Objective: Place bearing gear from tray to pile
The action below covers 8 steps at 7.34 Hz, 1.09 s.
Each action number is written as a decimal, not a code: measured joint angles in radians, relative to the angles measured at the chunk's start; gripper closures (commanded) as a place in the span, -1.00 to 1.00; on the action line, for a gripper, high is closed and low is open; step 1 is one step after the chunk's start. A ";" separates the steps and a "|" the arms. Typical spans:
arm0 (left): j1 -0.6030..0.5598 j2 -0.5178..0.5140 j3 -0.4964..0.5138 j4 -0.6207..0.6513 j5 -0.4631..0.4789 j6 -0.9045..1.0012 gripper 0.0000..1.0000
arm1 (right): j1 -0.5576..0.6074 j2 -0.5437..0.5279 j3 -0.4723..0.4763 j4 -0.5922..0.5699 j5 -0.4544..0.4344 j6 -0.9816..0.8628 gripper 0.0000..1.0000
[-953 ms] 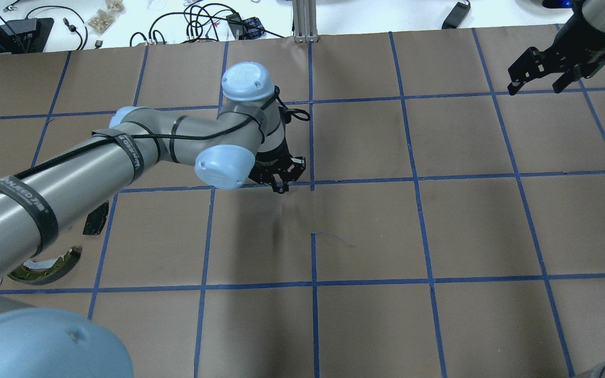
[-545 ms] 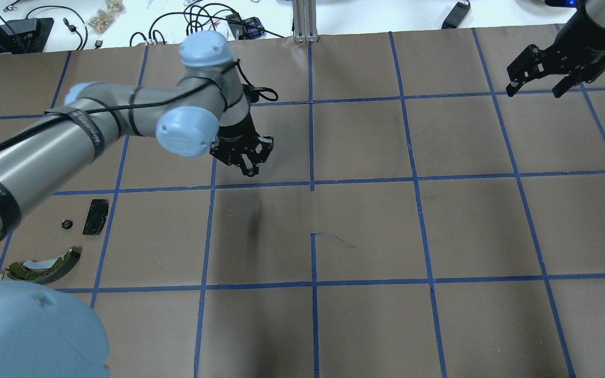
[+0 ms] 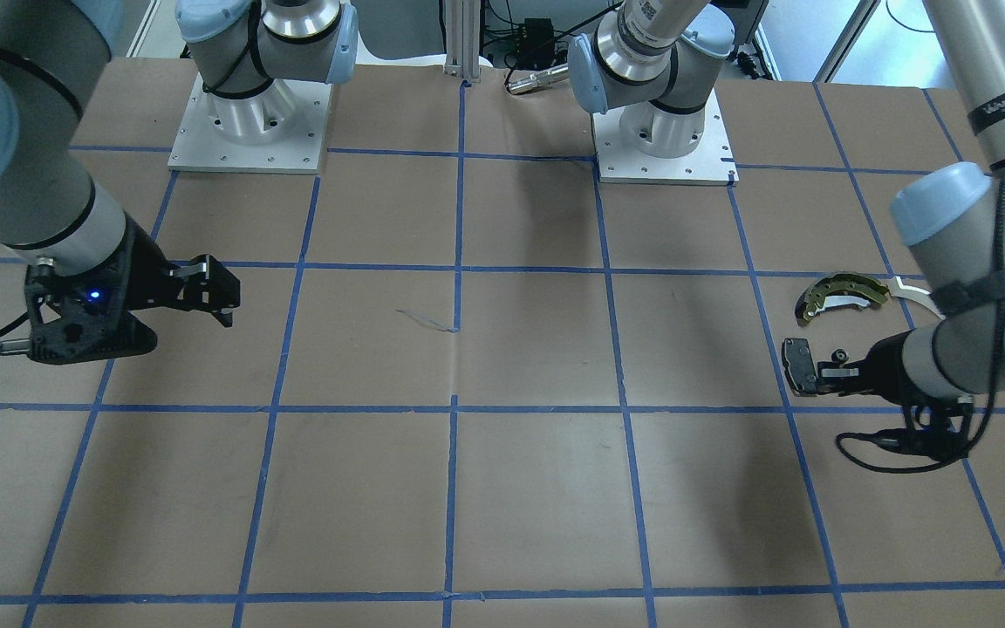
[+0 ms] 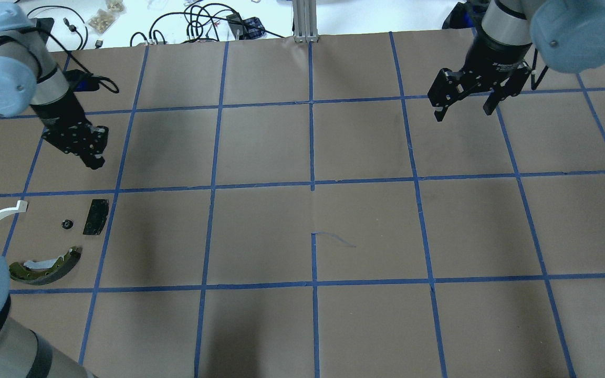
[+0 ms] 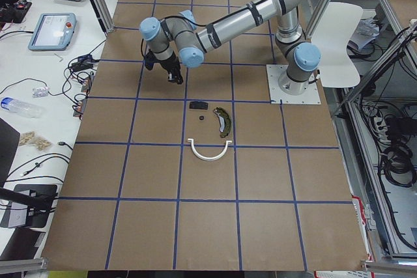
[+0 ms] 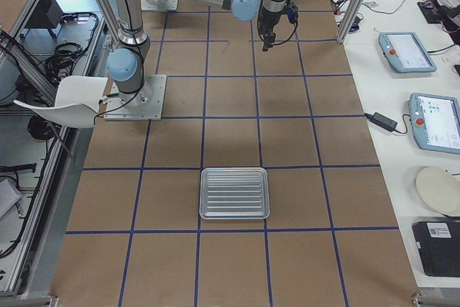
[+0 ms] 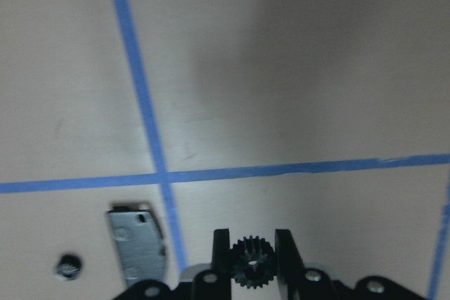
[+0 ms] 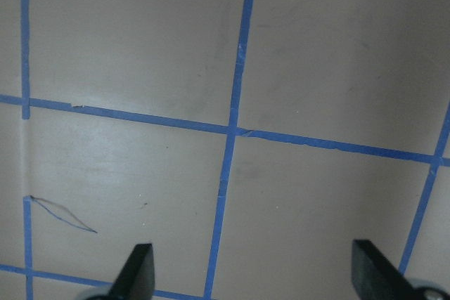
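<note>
Fingers (image 7: pixel 284 252) in the left wrist view pinch the bearing gear (image 7: pixel 251 270), with a brake pad (image 7: pixel 137 247) lying on the table lower left. Overhead, the left gripper (image 4: pixel 94 161) hovers just beyond the pile (image 4: pixel 45 265), while the right gripper (image 4: pixel 463 113) hangs spread and empty. From the right end, the tray (image 6: pixel 234 193) sits well apart. Carrying looks nearly done; next, lower beside the pad and release

There are two small gears, the held gear (image 7: pixel 247 270) and the loose gear (image 4: pixel 66 224), one black pad (image 4: pixel 95 216), one brake shoe (image 4: pixel 60 266), one white arc (image 4: pixel 0 215) and one tray (image 6: pixel 234 193).
</note>
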<state>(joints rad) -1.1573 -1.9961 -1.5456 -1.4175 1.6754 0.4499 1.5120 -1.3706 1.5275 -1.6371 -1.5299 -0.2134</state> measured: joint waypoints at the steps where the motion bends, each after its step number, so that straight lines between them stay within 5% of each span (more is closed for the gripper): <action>1: 0.061 -0.005 -0.001 0.001 0.016 0.044 1.00 | 0.022 -0.010 -0.002 0.020 0.009 0.026 -1.00; 8: 0.200 -0.025 -0.196 0.227 0.042 0.259 1.00 | 0.051 -0.024 -0.082 0.156 0.023 0.086 -1.00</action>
<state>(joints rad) -0.9578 -2.0207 -1.7411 -1.1908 1.7179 0.7085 1.5630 -1.3946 1.4451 -1.4811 -1.5073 -0.1273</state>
